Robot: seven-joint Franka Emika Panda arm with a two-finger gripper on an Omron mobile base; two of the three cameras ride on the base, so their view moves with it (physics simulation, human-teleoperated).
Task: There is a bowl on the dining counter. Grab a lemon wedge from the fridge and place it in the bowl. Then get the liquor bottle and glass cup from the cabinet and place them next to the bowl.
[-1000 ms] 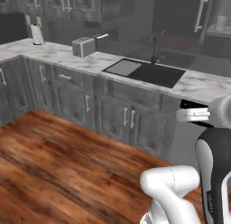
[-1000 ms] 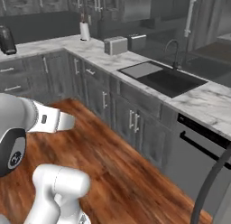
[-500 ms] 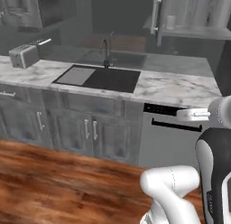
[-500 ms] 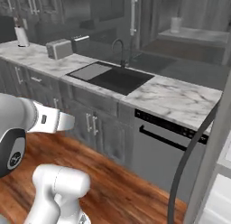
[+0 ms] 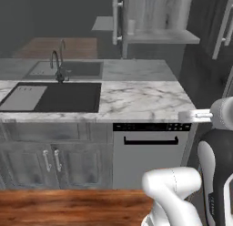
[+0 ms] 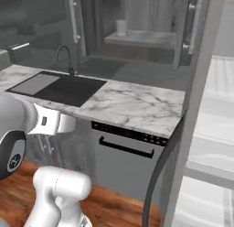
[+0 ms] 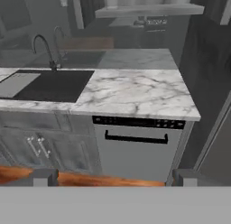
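no readable text, dishwasher panel marks too blurred

Marble counter with dark sink and faucet; dishwasher below, open cabinet above.

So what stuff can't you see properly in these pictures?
- Fridge: right base view, cut off by the right edge; its open inside is a pale blur, and no lemon can be made out.
- Small pale thing on the cabinet shelf: too small and blurry to name.
- Fingers: hand view, just the tips poke up, standing far apart.
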